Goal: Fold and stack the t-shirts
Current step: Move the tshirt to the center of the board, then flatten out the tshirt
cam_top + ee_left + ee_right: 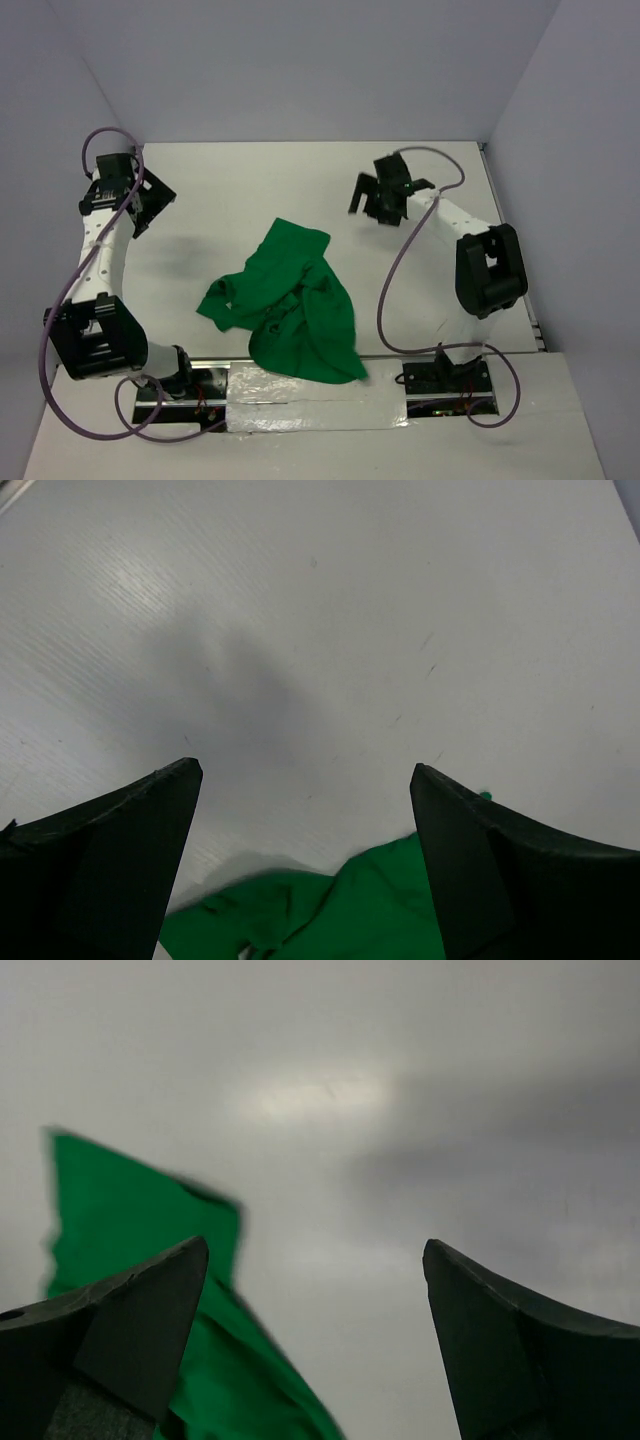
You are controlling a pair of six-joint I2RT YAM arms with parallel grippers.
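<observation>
Bright green crumpled cloth t-shirt [290, 305] lies left of the right fingers [372, 205], the left fingers [150, 208] farther off. Both pairs gape wide, empty

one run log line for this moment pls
green t-shirt: crumpled, unfolded | left pincer: open, empty | right pincer: open, empty

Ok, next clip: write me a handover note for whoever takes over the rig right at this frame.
Left hand: open and empty, above bare table at the far left, not touching the shirt.
Right hand: open and empty, raised just beyond the shirt's far right corner.
Green t-shirt: one only, crumpled in a heap toward the table's near edge, between the two arm bases.
Done: no neat fold shows yet.
Left: spread it flat, fold it and set it down as the stack.
</observation>
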